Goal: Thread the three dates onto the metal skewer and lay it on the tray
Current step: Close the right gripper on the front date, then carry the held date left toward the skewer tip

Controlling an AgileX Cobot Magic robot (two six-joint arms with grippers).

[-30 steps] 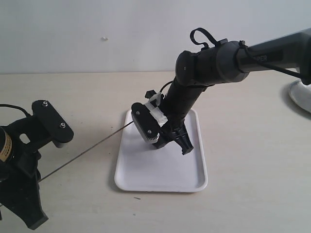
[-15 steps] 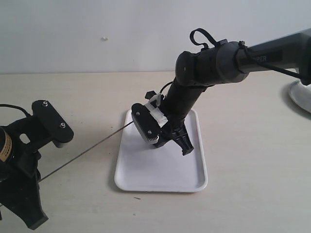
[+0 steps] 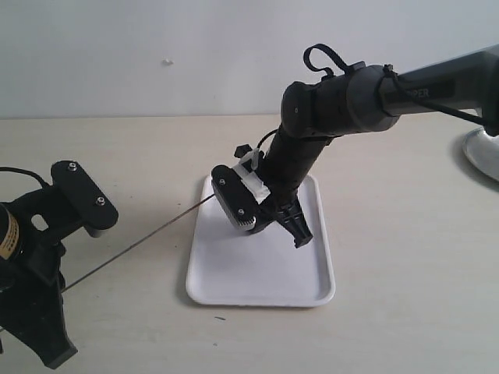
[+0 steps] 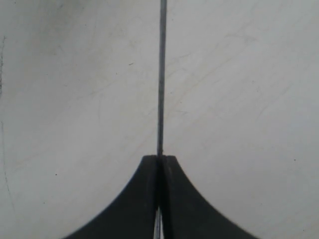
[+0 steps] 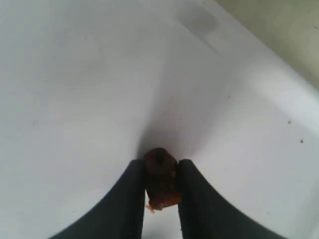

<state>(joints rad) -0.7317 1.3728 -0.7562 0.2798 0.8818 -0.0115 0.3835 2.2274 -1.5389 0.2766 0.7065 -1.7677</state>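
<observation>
Exterior view: "PER" is read on the right arm, which is held over the tray. The skewer is pointed at the tray's edge.

Left wrist view: the skewer is pinched by the left gripper, its jaws pressed together.

Right wrist view: a date is pinched by the right gripper over the tray.

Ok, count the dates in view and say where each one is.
1. One date is gripped by the right gripper over the tray. Any others may be hidden or out of view.
</observation>
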